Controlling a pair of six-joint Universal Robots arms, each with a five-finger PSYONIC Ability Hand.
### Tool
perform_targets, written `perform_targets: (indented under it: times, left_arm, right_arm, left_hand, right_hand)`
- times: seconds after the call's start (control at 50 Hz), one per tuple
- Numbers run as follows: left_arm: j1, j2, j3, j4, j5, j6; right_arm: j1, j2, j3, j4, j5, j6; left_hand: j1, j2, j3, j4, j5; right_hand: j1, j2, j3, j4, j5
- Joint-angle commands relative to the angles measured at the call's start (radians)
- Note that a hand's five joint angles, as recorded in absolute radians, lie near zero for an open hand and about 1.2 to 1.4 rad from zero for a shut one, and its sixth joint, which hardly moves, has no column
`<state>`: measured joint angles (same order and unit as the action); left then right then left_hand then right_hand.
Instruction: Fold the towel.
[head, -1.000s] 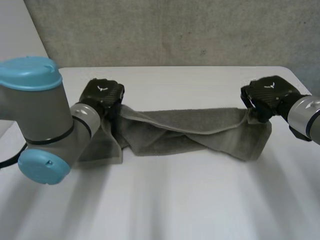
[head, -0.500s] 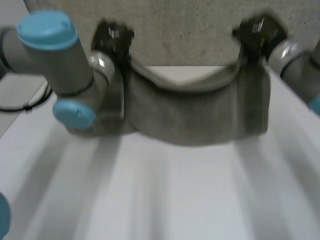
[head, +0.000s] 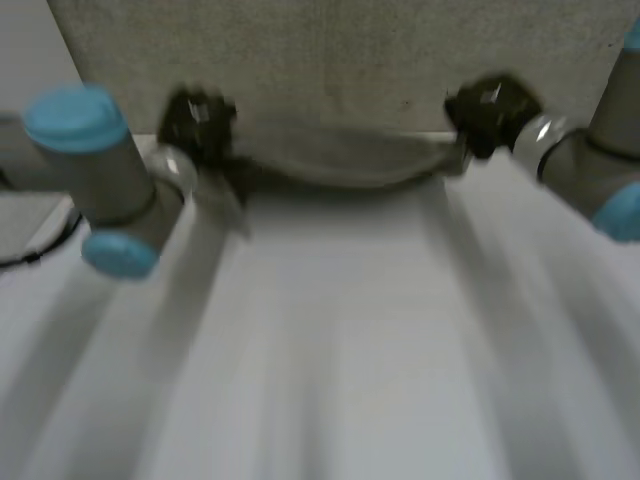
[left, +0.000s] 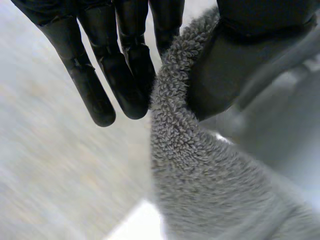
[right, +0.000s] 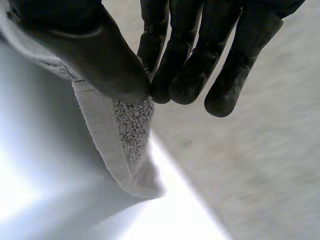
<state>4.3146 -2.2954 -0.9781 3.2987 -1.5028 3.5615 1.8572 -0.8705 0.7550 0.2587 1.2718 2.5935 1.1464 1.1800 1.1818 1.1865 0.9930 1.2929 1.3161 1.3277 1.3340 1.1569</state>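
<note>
The grey towel (head: 340, 165) hangs stretched between my two hands above the table's far edge and sags a little in the middle. My left hand (head: 197, 120) holds its left end. In the left wrist view the fingers (left: 120, 60) and the thumb (left: 250, 50) pinch the towel's (left: 200, 165) thick looped edge. My right hand (head: 487, 108) holds the right end. In the right wrist view the thumb (right: 90, 50) presses a towel corner (right: 125, 135) against the fingers (right: 200, 55), and the corner's tip hangs below them.
The white table (head: 330, 330) reaches from the towel toward me. A grey speckled wall (head: 330, 60) stands just behind its far edge. Both forearms come in from the sides, the left elbow joint (head: 110, 190) low over the table.
Both hands lifted the towel's ends off the table and carried them toward the far edge. The towel, a hanging sheet half a second ago, now shows as a narrow band.
</note>
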Motion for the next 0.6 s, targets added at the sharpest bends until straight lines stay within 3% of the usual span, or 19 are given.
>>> perform_targets:
  times: [0.02,0.14,0.28,0.46,0.6]
  left_arm:
    - [-0.006,-0.013,-0.287,0.038,0.036,0.101]
    - [-0.004,-0.004,-0.349,0.082,0.035,0.217]
    - [-0.006,0.024,-0.353,0.087,0.024,0.215]
    - [-0.026,0.013,-0.376,0.117,-0.004,0.215]
    - [-0.026,-0.039,-0.37,0.189,-0.051,0.215]
  right_arm:
    - [0.002,-0.045,0.361,-0.111,-0.042,-0.139]
    - [-0.004,-0.123,0.535,-0.187,-0.04,-0.173]
    - [-0.012,-0.223,0.618,-0.19,-0.038,-0.162]
    - [-0.032,-0.335,0.711,-0.188,-0.042,-0.032]
    - [-0.111,-0.354,0.753,-0.191,-0.055,0.04]
  left_hand:
    - [-0.014,-0.047,-0.049,-0.054,-0.035]
    - [-0.017,-0.051,-0.052,-0.057,-0.038]
    - [-0.031,-0.065,-0.067,-0.072,-0.053]
    - [-0.419,-0.452,-0.454,-0.459,-0.44]
    - [-0.481,-0.514,-0.516,-0.521,-0.502]
  right_hand:
    - [0.103,0.08,0.069,0.062,0.065]
    - [0.103,0.08,0.069,0.062,0.065]
    - [0.103,0.08,0.069,0.062,0.065]
    - [0.103,0.08,0.069,0.062,0.065]
    - [0.103,0.08,0.069,0.062,0.065]
